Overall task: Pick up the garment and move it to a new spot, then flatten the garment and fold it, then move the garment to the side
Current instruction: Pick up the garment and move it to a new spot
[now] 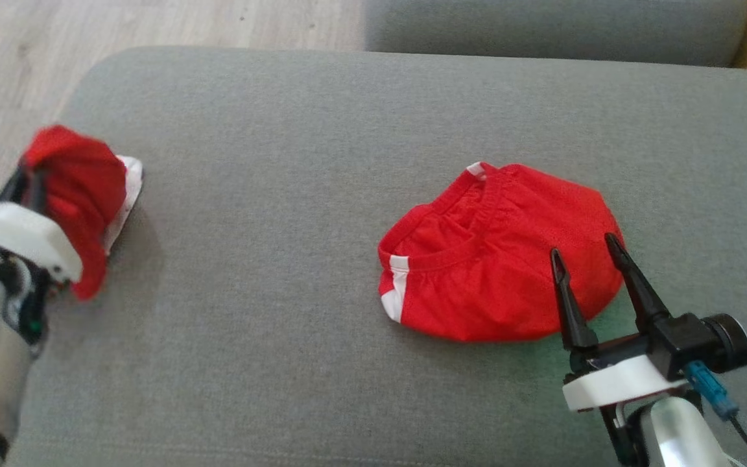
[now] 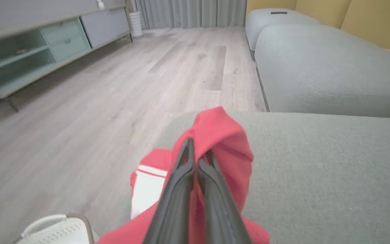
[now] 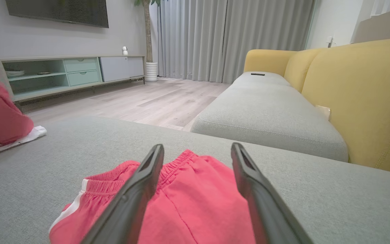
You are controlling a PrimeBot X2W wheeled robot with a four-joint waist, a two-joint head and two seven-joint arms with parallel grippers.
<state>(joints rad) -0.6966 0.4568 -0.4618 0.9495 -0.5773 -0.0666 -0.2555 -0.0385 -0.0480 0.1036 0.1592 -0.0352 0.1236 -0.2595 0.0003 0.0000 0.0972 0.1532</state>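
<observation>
The red garment (image 1: 78,188), white along one edge, hung bunched from the left gripper (image 2: 195,149), whose fingers were pinched tight on a fold of it, at the left edge of the grey cushion (image 1: 283,194). A pair of red shorts (image 1: 497,272) with white side stripes lay crumpled right of the cushion's middle. The right gripper (image 1: 582,246) was spread wide at the shorts' near right part, holding nothing; I could not tell if it touched them.

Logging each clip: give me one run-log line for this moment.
left gripper: shut on red garment, cushion left edge | right gripper: open over red shorts, mid-cushion
</observation>
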